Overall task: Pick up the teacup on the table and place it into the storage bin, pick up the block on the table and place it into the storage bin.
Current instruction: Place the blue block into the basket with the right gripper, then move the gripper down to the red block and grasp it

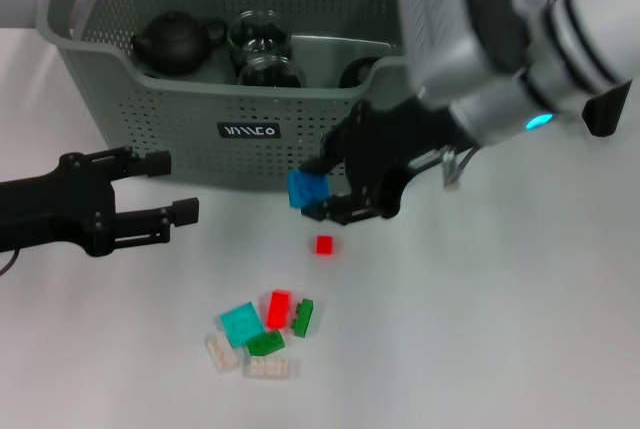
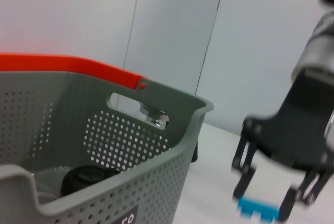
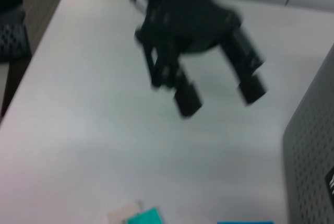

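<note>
My right gripper [image 1: 320, 191] is shut on a blue block [image 1: 303, 189], held well above the table in front of the storage bin [image 1: 150, 119]. The left wrist view shows that gripper [image 2: 269, 203] with the blue block [image 2: 257, 209] at its fingertips, beside the bin wall [image 2: 156, 172]. Inside the bin stand two glass teacups [image 1: 258, 34] and a black teapot [image 1: 178, 41]. My left gripper [image 1: 172, 187] hovers open and empty to the left, in front of the bin. It also shows in the right wrist view as the left gripper [image 3: 219, 96].
A small red block [image 1: 324, 245] lies alone on the table below the right gripper. A pile of several teal, red, green and clear blocks [image 1: 262, 334] lies nearer the front. An orange handle clip [image 2: 68, 67] tops the bin's rim.
</note>
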Controlling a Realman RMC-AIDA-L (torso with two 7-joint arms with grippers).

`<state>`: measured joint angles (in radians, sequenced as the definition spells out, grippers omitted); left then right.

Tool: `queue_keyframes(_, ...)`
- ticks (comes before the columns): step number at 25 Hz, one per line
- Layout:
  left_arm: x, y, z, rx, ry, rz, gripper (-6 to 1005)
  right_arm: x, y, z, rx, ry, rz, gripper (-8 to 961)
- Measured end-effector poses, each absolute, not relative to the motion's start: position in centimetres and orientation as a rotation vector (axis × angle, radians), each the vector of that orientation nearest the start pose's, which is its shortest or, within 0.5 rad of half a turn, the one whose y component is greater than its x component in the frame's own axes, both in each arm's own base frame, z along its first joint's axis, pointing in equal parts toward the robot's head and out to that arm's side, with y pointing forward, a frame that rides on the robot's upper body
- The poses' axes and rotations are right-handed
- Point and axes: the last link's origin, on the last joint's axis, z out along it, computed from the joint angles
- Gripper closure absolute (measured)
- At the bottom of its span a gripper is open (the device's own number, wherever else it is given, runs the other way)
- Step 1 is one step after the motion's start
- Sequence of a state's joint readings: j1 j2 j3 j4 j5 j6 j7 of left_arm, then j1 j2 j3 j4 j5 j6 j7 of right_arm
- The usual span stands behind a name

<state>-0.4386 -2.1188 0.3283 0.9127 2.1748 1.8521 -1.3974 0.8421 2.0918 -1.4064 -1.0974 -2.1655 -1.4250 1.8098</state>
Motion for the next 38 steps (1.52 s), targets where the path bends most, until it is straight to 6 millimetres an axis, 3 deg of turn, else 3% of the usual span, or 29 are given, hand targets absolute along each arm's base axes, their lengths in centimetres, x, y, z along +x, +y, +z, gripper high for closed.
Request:
queue_keyframes(7, -29.2, 27.7, 5.7, -2.647, -0.653, -0.753, 218, 4.1, 37.4, 0.3, -3.018, -0.151, 0.09, 514)
queue_keyframes(12, -29.0, 27.4, 5.4, -2.662, -0.649, -0.766, 217, 2.0, 40.3, 3.8, -2.864, -0.075, 0.204, 510)
queue_keyframes(18, -28.2, 27.8, 4.9, -2.708, -0.619, -0.771, 217, 2.9, 45.3, 4.1, -2.712, 0.153, 0.145, 505)
queue_keyframes(23, -27.6, 28.0, 4.3, -2.749, -0.599, -0.766, 217, 4.2, 47.0, 3.3, -2.669, 0.247, 0.118, 501)
queue_keyframes(32, -27.4, 28.3, 4.4, -2.761, -0.583, -0.754, 218, 4.8, 46.9, 3.5, -2.639, 0.251, 0.127, 308)
queue_keyframes(38, -27.4, 28.3, 4.5, -2.761, -0.575, -0.75, 217, 4.8, 42.1, 4.7, -2.707, 0.165, 0.236, 111)
